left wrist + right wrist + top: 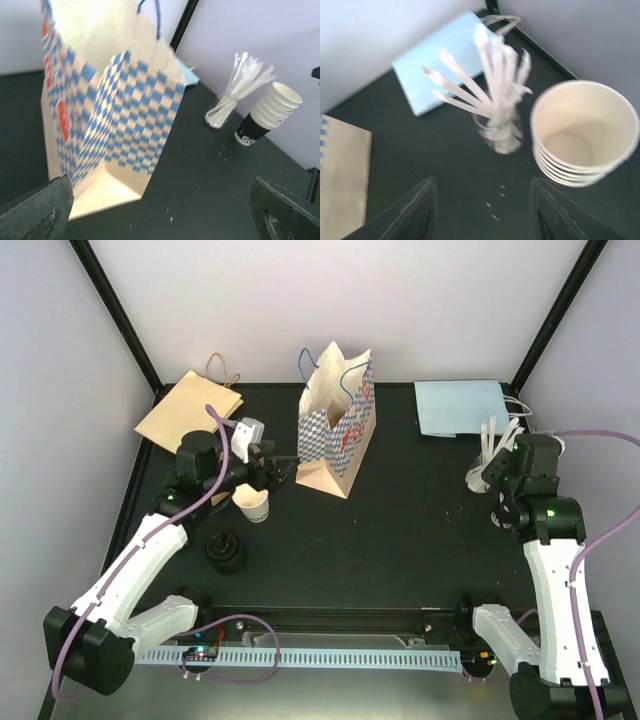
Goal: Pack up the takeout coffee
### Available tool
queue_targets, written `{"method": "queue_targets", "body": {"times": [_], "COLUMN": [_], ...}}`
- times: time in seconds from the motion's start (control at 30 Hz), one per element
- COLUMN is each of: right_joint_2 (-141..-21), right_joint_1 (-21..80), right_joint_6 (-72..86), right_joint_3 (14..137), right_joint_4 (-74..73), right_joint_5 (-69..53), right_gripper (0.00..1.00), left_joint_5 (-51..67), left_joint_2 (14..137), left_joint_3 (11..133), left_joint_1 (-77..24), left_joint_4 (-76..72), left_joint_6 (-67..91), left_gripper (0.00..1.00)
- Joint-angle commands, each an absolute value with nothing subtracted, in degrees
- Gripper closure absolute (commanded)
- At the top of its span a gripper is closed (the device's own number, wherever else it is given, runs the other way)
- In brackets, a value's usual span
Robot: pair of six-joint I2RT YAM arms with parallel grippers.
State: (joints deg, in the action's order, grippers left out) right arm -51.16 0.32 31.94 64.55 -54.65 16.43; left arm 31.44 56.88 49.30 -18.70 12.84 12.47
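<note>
A blue-and-white checkered paper bag [338, 430] stands open at the back middle of the table. It fills the left half of the left wrist view [115, 110]. My left gripper [288, 468] hovers just left of the bag's base, open wide with nothing between its fingers [40, 210]. A single paper coffee cup [255, 505] stands upright on the table just beside that arm's wrist. My right gripper [485, 215] is open and empty, hanging over the table in front of a stack of paper cups [582, 135] and a jar of wooden stirrers [500, 130].
A stack of black lids [226, 550] sits near the left arm. A flat brown bag [190, 410] lies at the back left and a flat light blue bag [460, 408] at the back right. The stirrer jar [490, 455] stands beside the right wrist.
</note>
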Motion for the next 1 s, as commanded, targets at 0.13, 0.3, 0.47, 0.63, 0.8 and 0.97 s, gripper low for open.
{"method": "queue_targets", "body": {"times": [0.13,0.3,0.47,0.63,0.8,0.97], "right_joint_2": [-50.86,-48.35,-46.37,-47.23,-48.75,-48.91], "right_joint_1": [0.07,0.04,0.08,0.09,0.08,0.09], "right_joint_6": [30.9,28.58,28.71,28.62,28.47,28.52], "right_joint_3": [68.46,68.23,66.95,67.45,69.87,70.35], "right_joint_4": [-51.83,-54.69,-55.94,-56.56,-57.97,-58.79], "right_joint_5": [13.15,14.3,12.98,13.37,14.9,16.27], "right_gripper": [0.44,0.41,0.4,0.39,0.39,0.38], "left_joint_5": [31.58,30.69,30.93,28.63,29.18,28.39], "left_joint_2": [60.92,69.08,76.08,83.5,88.66,93.15], "left_joint_3": [47.12,50.58,54.57,60.6,64.55,69.14], "left_joint_1": [-25.09,-28.74,-30.36,-33.69,-34.55,-34.94], "left_joint_4": [-17.17,-22.16,-24.93,-20.91,-22.31,-20.75], "left_joint_6": [6.88,3.52,1.54,-8.9,-11.15,-11.89], "left_gripper": [0.01,0.01,0.01,0.01,0.01,0.01]}}
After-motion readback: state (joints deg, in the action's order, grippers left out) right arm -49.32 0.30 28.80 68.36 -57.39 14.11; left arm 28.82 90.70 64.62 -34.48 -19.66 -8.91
